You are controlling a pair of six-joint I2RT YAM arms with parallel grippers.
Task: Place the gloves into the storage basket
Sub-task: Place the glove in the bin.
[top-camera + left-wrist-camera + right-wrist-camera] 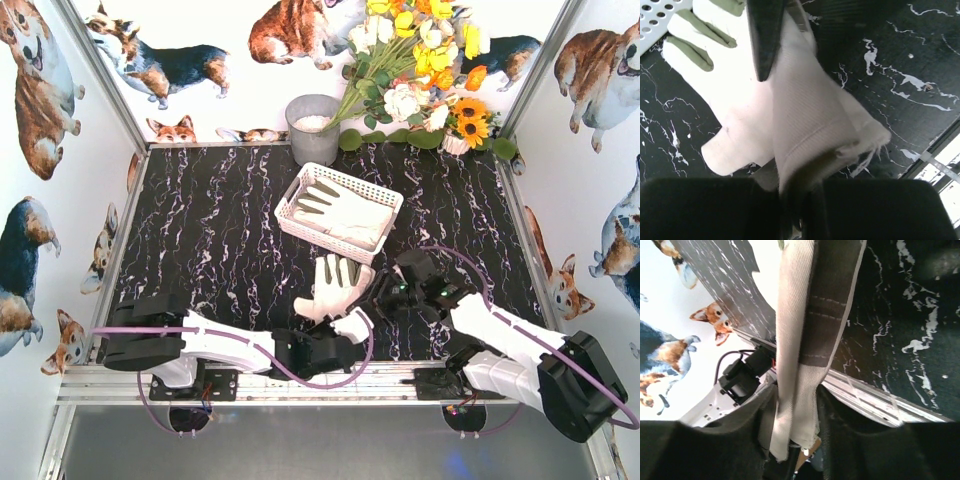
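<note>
The first glove point(345, 212) lies inside the basket point(289, 195), so that part looks done. The second glove point(332, 285) is out on the table point(200, 230), just in front of the basket with its fingers pointing at it. My left claw point(345, 338) is pressed together on its cuff, and its edge runs between the fingers of my right claw point(382, 293), but I cannot tell if that claw is pinching it or letting go. What is left, I think, is to lift this glove over the rim and drop it in.
</note>
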